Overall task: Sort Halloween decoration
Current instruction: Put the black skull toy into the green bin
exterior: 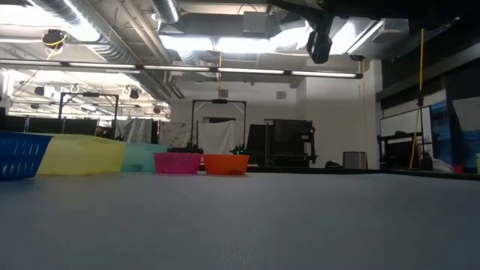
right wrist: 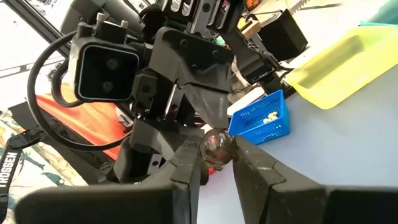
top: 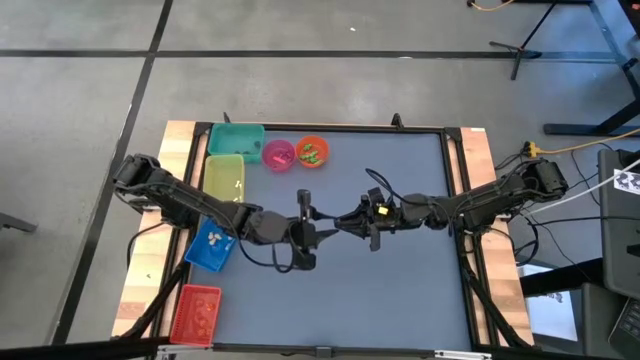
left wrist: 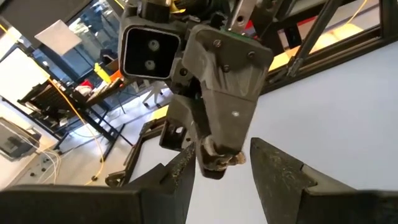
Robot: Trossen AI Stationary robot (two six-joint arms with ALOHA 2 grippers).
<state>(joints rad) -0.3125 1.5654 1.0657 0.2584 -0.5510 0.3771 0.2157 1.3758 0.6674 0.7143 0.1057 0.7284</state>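
Halloween trinket, small and round, sits pinched between the right end effector's fingers, raised over the middle of the tabletop. Left end effector meets it tip to tip, its fingers spread around the right one's tip. More trinkets lie in the blue bin on the left.

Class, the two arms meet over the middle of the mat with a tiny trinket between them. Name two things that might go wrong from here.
1. The right end effector pinches the small round trinket only at its fingertips; it may slip and roll across the mat.
2. The left end effector stands open around the right fingertips; closing off-centre could knock the trinket loose, far from the bins.
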